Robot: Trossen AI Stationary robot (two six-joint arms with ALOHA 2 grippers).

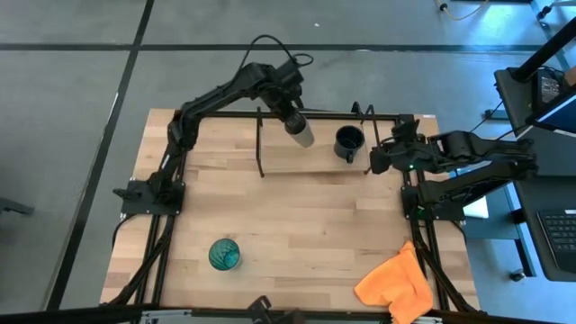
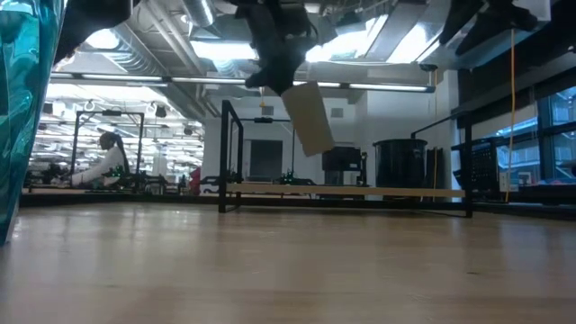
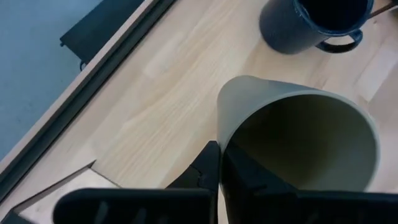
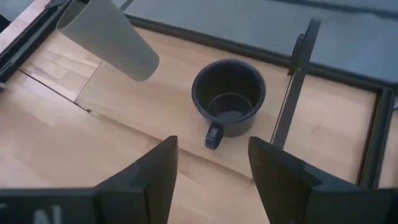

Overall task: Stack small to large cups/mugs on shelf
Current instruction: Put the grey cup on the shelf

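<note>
My left gripper is shut on the small olive-tan cup above the left part of the shelf, a light board in a black rod frame at the table's far side. The dark navy mug stands upright on the shelf board, its handle toward the near edge. My right gripper is open and empty, just right of and nearer than the mug, pointing at it. The teal-green tumbler stands on the tabletop near the front left. My left gripper pinches the cup's wall at its rim, one finger inside the cup and one outside. The fingers come from above, slanting down. The cup hangs tilted below them, lifted clear of the shelf board.
An orange cloth lies at the table's front right corner. The shelf's black upright rods stand close beside the mug. In the low view the tumbler fills the left edge. A person sits far off in the room.
</note>
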